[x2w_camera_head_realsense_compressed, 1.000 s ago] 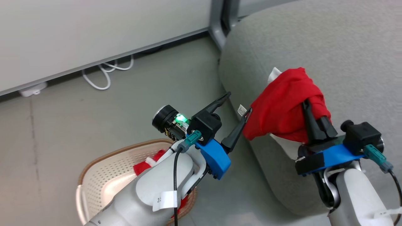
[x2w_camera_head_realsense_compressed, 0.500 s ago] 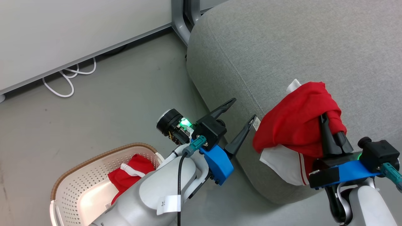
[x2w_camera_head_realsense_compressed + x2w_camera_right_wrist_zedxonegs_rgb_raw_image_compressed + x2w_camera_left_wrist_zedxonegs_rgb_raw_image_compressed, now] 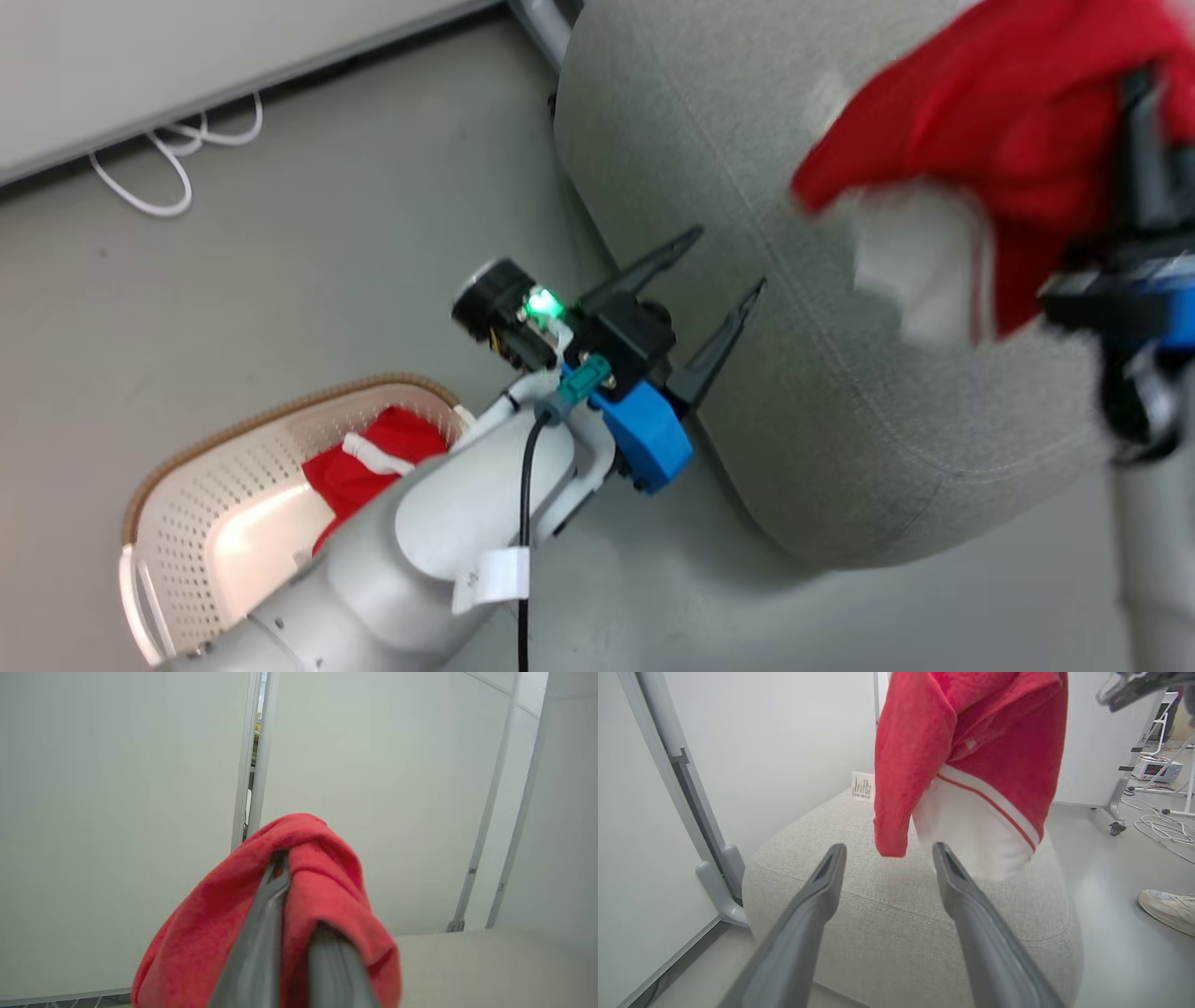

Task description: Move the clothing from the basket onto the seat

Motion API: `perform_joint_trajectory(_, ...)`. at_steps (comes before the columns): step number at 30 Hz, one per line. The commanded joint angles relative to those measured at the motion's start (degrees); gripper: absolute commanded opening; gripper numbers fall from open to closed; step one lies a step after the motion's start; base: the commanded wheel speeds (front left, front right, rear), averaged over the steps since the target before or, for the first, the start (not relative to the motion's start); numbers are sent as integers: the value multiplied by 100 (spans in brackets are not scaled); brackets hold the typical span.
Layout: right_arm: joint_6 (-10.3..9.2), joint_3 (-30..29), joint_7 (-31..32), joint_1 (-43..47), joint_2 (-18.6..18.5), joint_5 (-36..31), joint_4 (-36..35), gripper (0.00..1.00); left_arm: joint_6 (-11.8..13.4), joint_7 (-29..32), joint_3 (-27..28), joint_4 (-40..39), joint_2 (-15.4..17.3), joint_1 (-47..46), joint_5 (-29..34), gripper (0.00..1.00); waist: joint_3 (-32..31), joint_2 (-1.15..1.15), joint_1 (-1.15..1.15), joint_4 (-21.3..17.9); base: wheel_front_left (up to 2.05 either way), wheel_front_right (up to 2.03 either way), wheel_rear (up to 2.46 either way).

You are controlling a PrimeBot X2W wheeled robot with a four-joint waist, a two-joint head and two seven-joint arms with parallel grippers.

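First bright red fabric garment (image 3: 980,84), clamped in my right end effector (image 3: 299,896), hangs over light-grey upholstered seat (image 3: 747,121); second red garment (image 3: 373,462) lies in cream perforated basket (image 3: 187,448); left end effector (image 3: 728,258) spread.

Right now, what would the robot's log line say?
right claw: shut on hanging red garment, over sofa seat | left claw: open, empty | laundry basket: second red garment inside

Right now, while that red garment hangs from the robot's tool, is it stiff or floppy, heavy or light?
Probably floppy: the red garment droops in loose folds below the right tool. Likely light, since one pinch on a bunch carries it all. Slipping seems unlikely: fabric wraps around the shut fingers.
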Motion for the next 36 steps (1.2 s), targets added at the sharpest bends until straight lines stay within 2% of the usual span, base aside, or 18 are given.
perform_joint_trajectory(1, 1, -161, -5, -364, -110, -2, -76, 0, 31, 36, 33, -54, 76, -182, 57, 100, 410, 0, 0, 133, 0, 0, 0)
perform_joint_trajectory(8, 1, -1115, -4, -2061, -1060, 77, 181, 0, 117, 299, 3, -453, 235, -876, 364, 100, 1583, 0, 0, 548, 0, 0, 0)
perform_joint_trajectory(12, 1, -1418, -1, -2722, -1554, 77, 641, 0, 147, 391, -11, -664, 337, -1170, 513, 100, 2086, 0, 0, 736, 0, 0, 0)
perform_joint_trajectory(15, 0, -1584, 0, -2943, -1737, 34, 1177, 0, 183, 430, -9, -785, 396, -1299, 569, 100, 2336, 0, 0, 817, 0, 0, 0)
perform_joint_trajectory(19, 1, -1517, -4, -2889, -1817, -131, 1933, 0, 200, 457, -34, -891, 447, -1368, 615, 100, 2572, 0, 0, 912, 0, 0, 0)
perform_joint_trajectory(22, 1, -1535, -5, -2792, -1742, -171, 2346, 0, 222, 493, -41, -959, 491, -1415, 627, 100, 2693, 0, 0, 945, 0, 0, 0)
perform_joint_trajectory(32, 1, -1586, -3, -2207, -1465, -68, 3103, 0, 258, 475, -54, -986, 575, -1412, 575, 100, 2708, 0, 0, 921, 0, 0, 0)
perform_joint_trajectory(33, 1, -1629, -3, -2186, -1447, -28, 3113, 3, 268, 471, -58, -982, 574, -1399, 579, 100, 2692, 0, 0, 909, 0, 0, 0)
perform_joint_trajectory(34, 1, -1651, -3, -2159, -1437, 4, 3120, 100, 266, 471, -67, -982, 564, -1386, 570, 100, 2672, 0, 0, 903, 0, 0, 0)
perform_joint_trajectory(36, 1, -1650, -3, -2037, -1430, 48, 3075, 100, 267, 455, -75, -978, 550, -1358, 539, 100, 2616, 0, 0, 909, 0, 0, 0)
